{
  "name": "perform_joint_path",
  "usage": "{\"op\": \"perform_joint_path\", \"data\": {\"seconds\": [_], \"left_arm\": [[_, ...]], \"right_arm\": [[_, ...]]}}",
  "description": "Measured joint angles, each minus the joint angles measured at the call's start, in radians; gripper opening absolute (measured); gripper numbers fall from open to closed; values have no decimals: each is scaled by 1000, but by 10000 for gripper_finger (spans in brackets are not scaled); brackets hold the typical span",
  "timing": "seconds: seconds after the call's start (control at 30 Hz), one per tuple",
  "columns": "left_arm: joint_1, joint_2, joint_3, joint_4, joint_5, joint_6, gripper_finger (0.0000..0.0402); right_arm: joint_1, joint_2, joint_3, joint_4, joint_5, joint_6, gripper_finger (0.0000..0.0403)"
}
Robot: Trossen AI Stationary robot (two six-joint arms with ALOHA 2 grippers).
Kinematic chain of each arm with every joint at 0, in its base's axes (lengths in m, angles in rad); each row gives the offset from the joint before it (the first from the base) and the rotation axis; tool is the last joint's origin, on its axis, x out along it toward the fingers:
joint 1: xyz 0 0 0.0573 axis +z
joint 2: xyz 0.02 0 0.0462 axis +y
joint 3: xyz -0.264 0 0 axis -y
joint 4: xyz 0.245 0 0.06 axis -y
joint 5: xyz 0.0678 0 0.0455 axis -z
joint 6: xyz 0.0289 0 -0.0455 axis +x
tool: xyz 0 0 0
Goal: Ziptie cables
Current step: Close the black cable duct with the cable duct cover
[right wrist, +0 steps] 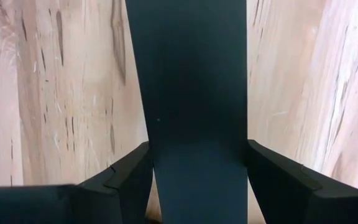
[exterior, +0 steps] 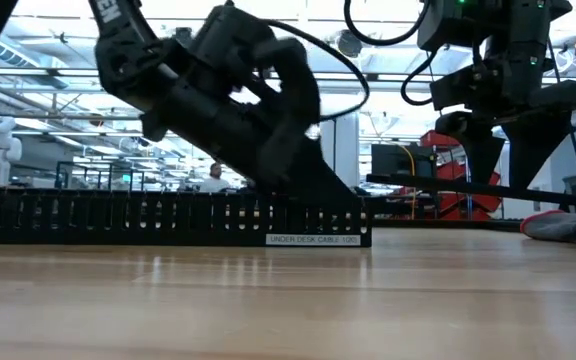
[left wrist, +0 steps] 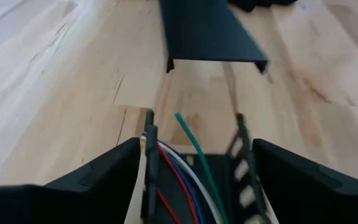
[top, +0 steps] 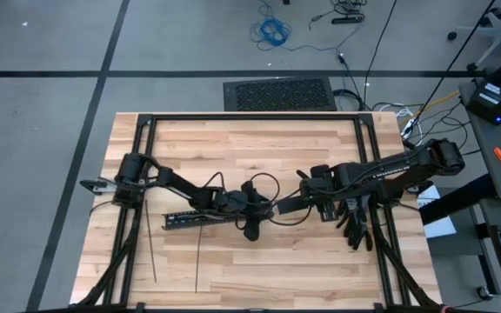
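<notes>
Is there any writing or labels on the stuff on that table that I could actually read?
"UNDER DESK CABLE 1/20" (last characters unsure): white label at the end of the black slotted duct, in the low view.
Nothing else is readable; the other views show no lettering.

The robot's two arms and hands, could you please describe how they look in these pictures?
Both arms are black or very dark, built from slim jointed links. The left arm and the right arm each carry thin black cables that loop off the wrist. Each ends in a blocky hand, the left hand and the right hand, with two broad, dark, angular fingers. No markings are legible.
</notes>
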Motion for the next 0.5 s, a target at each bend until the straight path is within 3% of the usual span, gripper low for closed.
{"op": "perform_joint_path", "data": {"seconds": [0.2,0.5], "left_arm": [[9,42,68,-101,-41,-43,298],[4,32,73,-159,-68,-43,238]], "right_arm": [[0,0,0,-4,1,4,228],[-21,38,0,70,-4,-6,228]]}}
